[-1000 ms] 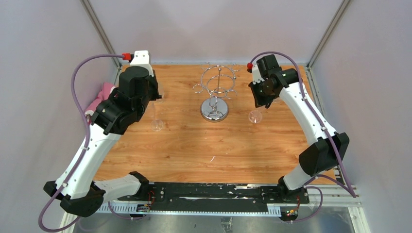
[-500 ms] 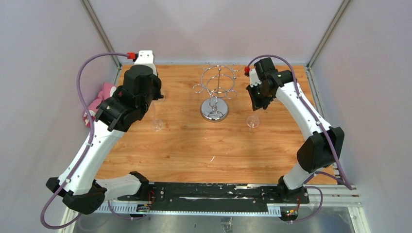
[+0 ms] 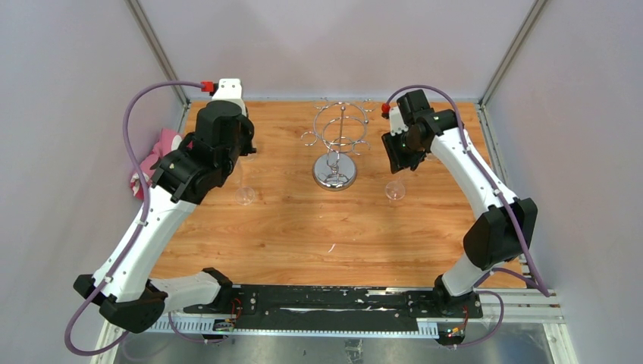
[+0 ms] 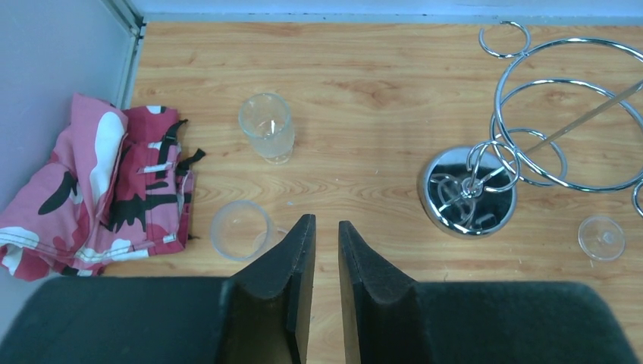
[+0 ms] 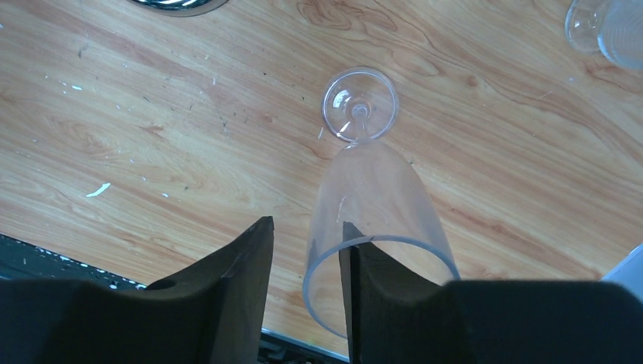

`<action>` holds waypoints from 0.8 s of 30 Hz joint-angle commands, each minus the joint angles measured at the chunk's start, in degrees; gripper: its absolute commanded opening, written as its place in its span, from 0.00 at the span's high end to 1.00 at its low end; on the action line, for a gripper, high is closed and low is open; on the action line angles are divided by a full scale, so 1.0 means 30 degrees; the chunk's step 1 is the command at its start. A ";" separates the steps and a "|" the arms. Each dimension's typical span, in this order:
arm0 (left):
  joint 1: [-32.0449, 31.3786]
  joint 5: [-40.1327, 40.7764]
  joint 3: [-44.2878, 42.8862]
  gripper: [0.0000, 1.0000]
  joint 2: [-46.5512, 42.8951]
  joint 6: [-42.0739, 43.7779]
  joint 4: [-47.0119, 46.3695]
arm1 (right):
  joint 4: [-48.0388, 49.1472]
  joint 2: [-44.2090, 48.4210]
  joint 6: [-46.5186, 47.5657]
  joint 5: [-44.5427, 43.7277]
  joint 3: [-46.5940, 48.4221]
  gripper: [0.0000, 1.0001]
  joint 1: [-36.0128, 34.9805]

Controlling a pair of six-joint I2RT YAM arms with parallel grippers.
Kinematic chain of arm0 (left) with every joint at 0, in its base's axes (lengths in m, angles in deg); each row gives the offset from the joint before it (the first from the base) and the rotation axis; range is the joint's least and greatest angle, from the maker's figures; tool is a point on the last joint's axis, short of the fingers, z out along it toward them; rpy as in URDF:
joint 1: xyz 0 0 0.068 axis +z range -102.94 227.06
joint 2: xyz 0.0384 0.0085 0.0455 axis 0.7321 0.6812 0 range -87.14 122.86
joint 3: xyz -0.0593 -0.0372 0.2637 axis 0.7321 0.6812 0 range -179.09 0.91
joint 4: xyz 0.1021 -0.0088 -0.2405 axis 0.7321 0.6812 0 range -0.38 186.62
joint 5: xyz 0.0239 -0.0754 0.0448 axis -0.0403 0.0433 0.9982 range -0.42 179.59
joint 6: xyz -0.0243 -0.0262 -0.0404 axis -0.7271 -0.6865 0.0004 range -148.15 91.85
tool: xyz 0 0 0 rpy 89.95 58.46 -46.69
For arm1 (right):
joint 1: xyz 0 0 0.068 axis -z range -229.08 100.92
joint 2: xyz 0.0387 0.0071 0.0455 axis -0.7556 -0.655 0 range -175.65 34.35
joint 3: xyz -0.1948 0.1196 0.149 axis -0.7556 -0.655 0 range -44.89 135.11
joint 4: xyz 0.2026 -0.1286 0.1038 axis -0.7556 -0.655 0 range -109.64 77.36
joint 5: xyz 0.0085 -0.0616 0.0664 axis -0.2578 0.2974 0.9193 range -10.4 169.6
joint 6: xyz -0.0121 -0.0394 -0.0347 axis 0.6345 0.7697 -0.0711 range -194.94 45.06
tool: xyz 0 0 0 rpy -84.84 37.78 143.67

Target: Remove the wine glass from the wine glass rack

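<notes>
The chrome wine glass rack stands at the middle back of the table, its round base showing in the left wrist view. A clear wine glass stands upright on the wood right of the rack, foot on the table. My right gripper is open above it, the rim's wall between the jaws and one finger inside the bowl. My left gripper is open by a narrow gap with nothing in it. A second wine glass stands just left of its fingers.
A third glass stands further back on the left. A pink camouflage cloth lies against the left wall. Another glass shows at the top right edge of the right wrist view. The enclosure walls close off three sides.
Both grippers' jaws have parted. The right arm shifted a little toward the rack with its glass, which now stands on the table. The left arm barely moved.
</notes>
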 commanded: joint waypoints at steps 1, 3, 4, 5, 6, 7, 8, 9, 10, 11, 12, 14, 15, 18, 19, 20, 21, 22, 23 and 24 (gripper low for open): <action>-0.0024 0.0330 0.0023 0.77 0.0095 0.0104 0.0130 | -0.0420 0.0245 -0.0149 0.0153 0.0477 0.56 0.0224; -0.0017 0.0285 0.0005 0.77 0.0096 0.0100 0.0130 | -0.0520 0.0312 -0.0312 0.0011 0.0791 0.54 0.0223; -0.0024 0.0284 0.0022 0.77 0.0097 0.0078 0.0130 | -0.0542 0.0357 -0.0359 -0.0065 0.0959 0.54 0.0226; -0.0025 0.0251 0.0016 0.77 0.0101 0.0086 0.0130 | -0.0585 0.0373 -0.0383 -0.0119 0.1152 0.54 0.0200; -0.0025 0.0236 0.0008 0.77 0.0112 0.0073 0.0130 | -0.0649 0.0401 -0.0411 -0.0184 0.1363 0.53 0.0182; -0.0025 0.0227 0.0022 0.77 0.0132 0.0071 0.0130 | -0.0752 0.0419 -0.0455 -0.0262 0.1638 0.53 0.0169; -0.0021 0.0204 -0.0002 0.76 0.0149 0.0078 0.0130 | -0.0857 0.0433 -0.0505 -0.0308 0.1882 0.53 0.0142; -0.0024 0.0179 0.0021 0.76 0.0199 0.0072 0.0130 | -0.0928 0.0493 -0.0518 -0.0354 0.2183 0.53 0.0076; -0.0010 0.0176 0.0038 0.75 0.0213 0.0056 0.0130 | -0.0978 0.0548 -0.0538 -0.0346 0.2473 0.53 0.0002; -0.0023 0.0175 0.0029 0.74 0.0233 0.0043 0.0123 | -0.1039 0.0624 -0.0588 -0.0436 0.2755 0.53 -0.0069; -0.0025 0.0175 0.0036 0.74 0.0288 0.0056 0.0130 | -0.1145 0.0722 -0.0646 -0.0689 0.3080 0.53 -0.0181; -0.0021 0.0175 0.0071 0.72 0.0289 0.0013 0.0103 | -0.1426 0.0968 -0.0805 -0.1563 0.3718 0.51 -0.0443; -0.0024 0.0175 0.0078 0.71 0.0301 0.0012 0.0105 | -0.1498 0.1138 -0.0966 -0.2331 0.4042 0.50 -0.0550; -0.0012 0.0055 0.0057 0.67 0.0288 0.0012 0.0101 | -0.1816 0.1844 -0.1168 -0.4450 0.5262 0.48 -0.0780; -0.0023 -0.0008 0.0046 0.65 0.0260 0.0038 0.0086 | -0.1817 0.2189 -0.1571 -0.4835 0.5506 0.48 -0.0819; -0.0025 -0.0115 0.0045 0.64 0.0261 0.0055 0.0074 | -0.1708 0.2580 -0.1831 -0.5091 0.5672 0.47 -0.0850; 0.0001 -0.0205 0.0078 0.63 0.0209 0.0083 0.0024 | -0.1482 0.3065 -0.2017 -0.5182 0.5704 0.45 -0.0872; -0.0022 -0.0286 0.0165 0.61 0.0163 0.0120 -0.0073 | -0.1182 0.3601 -0.2194 -0.5197 0.5587 0.42 -0.0922; -0.0023 -0.0307 0.0254 0.60 0.0120 0.0168 -0.0188 | -0.0746 0.4177 -0.2333 -0.5173 0.5338 0.36 -0.0965; -0.0021 -0.0328 0.0331 0.59 0.0034 0.0200 -0.0305 | -0.0277 0.4828 -0.2428 -0.5148 0.4962 0.34 -0.1014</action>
